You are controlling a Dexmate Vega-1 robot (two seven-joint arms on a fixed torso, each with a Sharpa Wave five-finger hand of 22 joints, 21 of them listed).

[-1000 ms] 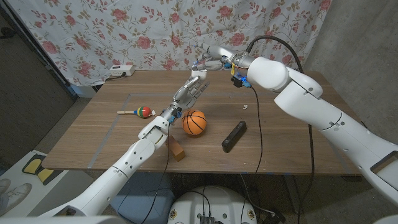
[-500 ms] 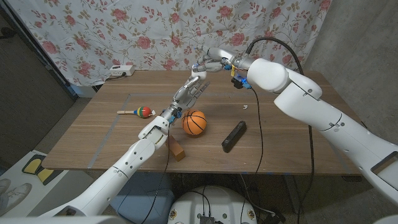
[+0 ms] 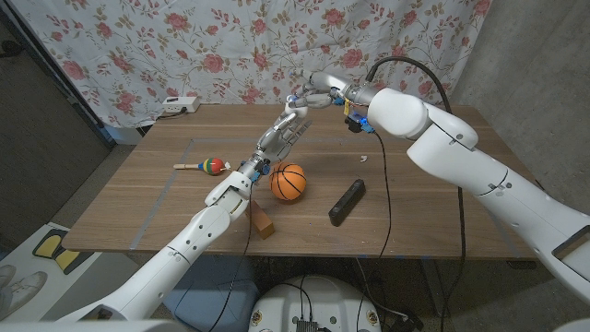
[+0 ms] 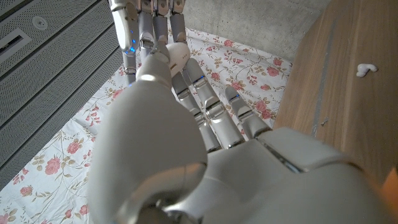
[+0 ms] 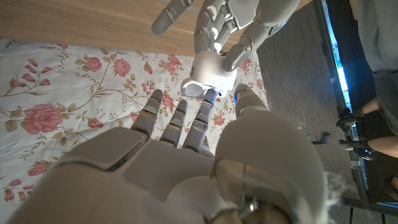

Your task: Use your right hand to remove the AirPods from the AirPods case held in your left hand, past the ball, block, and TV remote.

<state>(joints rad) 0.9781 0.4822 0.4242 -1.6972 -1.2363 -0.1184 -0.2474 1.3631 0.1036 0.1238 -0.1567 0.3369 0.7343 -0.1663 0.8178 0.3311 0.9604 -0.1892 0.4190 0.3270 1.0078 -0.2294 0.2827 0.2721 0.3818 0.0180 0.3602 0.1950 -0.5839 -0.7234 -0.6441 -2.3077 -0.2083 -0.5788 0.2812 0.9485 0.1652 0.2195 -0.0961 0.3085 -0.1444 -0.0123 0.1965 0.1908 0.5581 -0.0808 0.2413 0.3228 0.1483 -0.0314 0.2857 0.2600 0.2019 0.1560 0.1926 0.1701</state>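
Since a second ago the right hand [image 3: 312,90] has barely moved, its fingertips [image 5: 208,94] poised at the open AirPods case [image 5: 209,79]. Raised over the table's [image 3: 138,198] far side, the left hand [image 3: 281,136] pinches that case between its fingers. Nearer lie the ball [image 3: 289,182], block [image 3: 264,221] and TV remote [image 3: 347,201]; one white AirPod [image 3: 363,158] lies on the wood.
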